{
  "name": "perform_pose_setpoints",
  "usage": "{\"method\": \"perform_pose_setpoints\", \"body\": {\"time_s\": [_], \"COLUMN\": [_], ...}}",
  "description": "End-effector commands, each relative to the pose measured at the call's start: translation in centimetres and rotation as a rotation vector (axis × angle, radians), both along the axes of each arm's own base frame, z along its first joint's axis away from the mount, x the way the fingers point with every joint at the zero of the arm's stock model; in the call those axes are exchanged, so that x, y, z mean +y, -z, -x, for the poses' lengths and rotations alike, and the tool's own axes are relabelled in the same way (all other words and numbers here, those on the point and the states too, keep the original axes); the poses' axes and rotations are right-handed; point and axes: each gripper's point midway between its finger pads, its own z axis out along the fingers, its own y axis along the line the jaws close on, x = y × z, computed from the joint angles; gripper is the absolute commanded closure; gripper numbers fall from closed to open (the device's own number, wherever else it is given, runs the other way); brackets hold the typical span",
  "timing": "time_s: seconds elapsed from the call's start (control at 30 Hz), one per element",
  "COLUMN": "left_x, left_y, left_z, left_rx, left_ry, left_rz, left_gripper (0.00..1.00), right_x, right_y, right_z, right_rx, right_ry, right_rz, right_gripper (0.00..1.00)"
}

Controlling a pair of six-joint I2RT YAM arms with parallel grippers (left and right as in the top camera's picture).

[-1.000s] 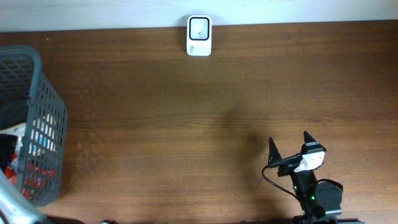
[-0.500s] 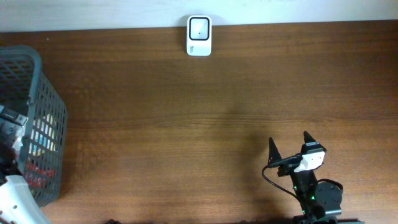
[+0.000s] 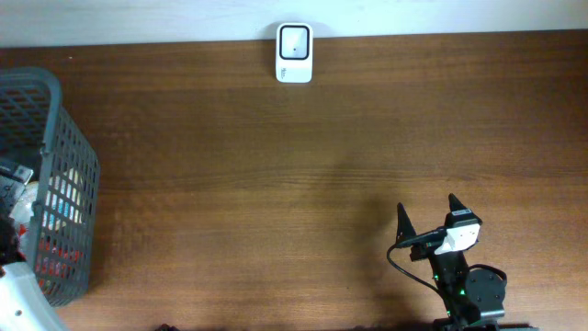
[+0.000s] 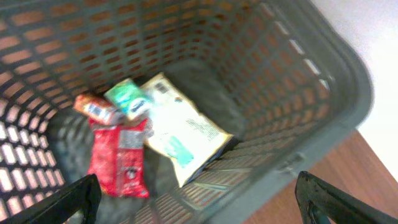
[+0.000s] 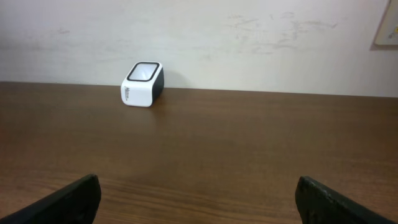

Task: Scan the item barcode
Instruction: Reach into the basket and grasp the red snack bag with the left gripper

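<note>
Snack packets (image 4: 163, 127) lie at the bottom of the grey mesh basket (image 4: 336, 81), which stands at the left edge of the wooden table (image 3: 276, 184). I see a pale yellow bag (image 4: 189, 140), a red pouch (image 4: 118, 162) touching its left side, and a small green pack (image 4: 129, 99) by their upper ends. My left gripper (image 4: 199, 205) hangs over the basket, fingers spread wide with nothing between them. The white barcode scanner (image 3: 294, 53) sits at the table's far edge, well apart from the basket. My right gripper (image 3: 427, 207) is near the front right, fingers wide apart and empty, facing the scanner.
</note>
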Motion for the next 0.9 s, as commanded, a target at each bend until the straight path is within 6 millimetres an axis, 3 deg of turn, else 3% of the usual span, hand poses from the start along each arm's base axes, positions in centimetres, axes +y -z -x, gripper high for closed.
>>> {"method": "perform_pose_setpoints", "body": {"time_s": [0.0,0.23,0.5,0.7,0.87], "left_x": [2.3,6.0,7.4,8.1,8.3], "left_y": [3.5,12.2,17.0,23.2,26.5], "left_z": [0.9,2.0,2.2,5.0,5.1], "left_rx": [0.074,0.219,0.322,0.37,0.412], "left_ry": [-0.14,-0.269,-0.301,-0.376,-0.313], "left_rz": [0.075,0.303,0.395,0.47,0.456], "left_gripper": [0.04,0.07,0.06,0.06,0.04], "right_x": [0.1,0.1,0.1,0.1,0.1], "right_y": [0.3,0.3,0.3,0.3,0.3], "right_z": [0.0,0.0,0.0,0.0,0.0], "right_rx": [0.008,0.009,0.009,0.009,0.009], "right_ry": [-0.004,-0.003,-0.004,-0.004,-0.004], "right_rz": [-0.009,-0.01,-0.009,-0.01,-0.01], "right_gripper": [0.01,0.01,0.01,0.01,0.01]}}
